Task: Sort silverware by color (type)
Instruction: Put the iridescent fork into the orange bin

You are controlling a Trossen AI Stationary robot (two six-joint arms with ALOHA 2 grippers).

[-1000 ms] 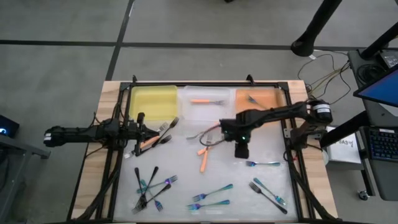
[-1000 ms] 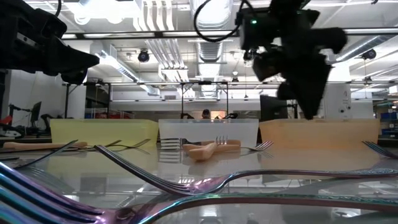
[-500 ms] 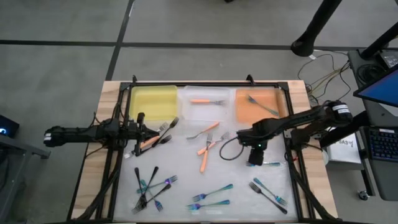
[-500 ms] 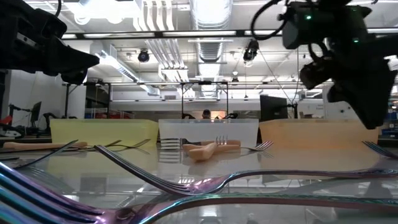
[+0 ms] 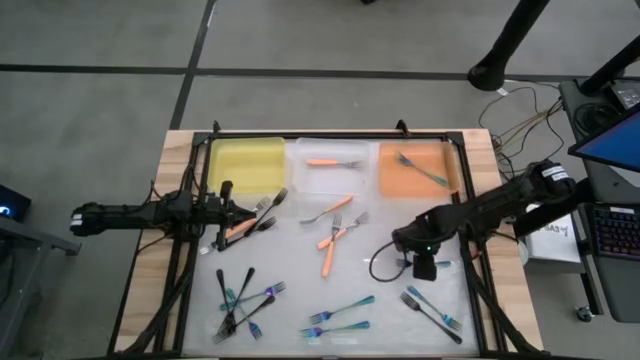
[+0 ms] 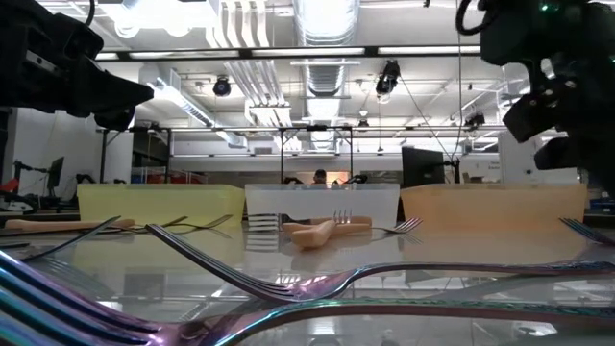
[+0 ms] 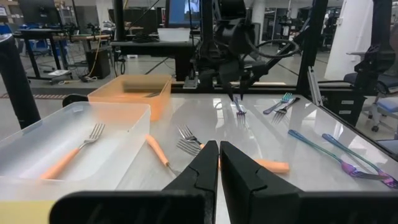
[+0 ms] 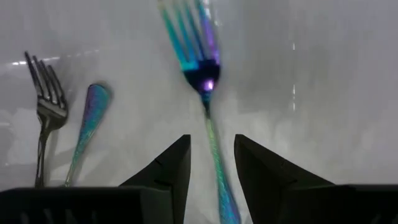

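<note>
My right gripper (image 5: 425,268) hangs open over a teal-blue fork (image 5: 450,263) that lies flat on the table near its right edge. In the right wrist view the two fingers stand on either side of its handle (image 8: 214,146) without touching it, with the tines (image 8: 186,37) ahead. My left gripper (image 5: 238,212) is shut and waits at the table's left, beside an orange-handled fork (image 5: 240,228) and dark forks (image 5: 265,205). More orange forks (image 5: 330,240) lie mid-table. Black forks (image 5: 235,295) and teal forks (image 5: 340,310) lie near the near edge.
Three trays stand along the far edge: yellow (image 5: 245,162), clear (image 5: 335,175) holding an orange fork (image 5: 325,162), and orange (image 5: 400,178) holding a teal fork (image 5: 425,170). A second fork pair (image 5: 432,312) lies just nearward of my right gripper. A dark frame rail (image 5: 478,290) borders the table's right side.
My right gripper has swung from the table's middle toward the right and near edges, and now stands over the teal fork. The left arm and all the forks have kept still.
</note>
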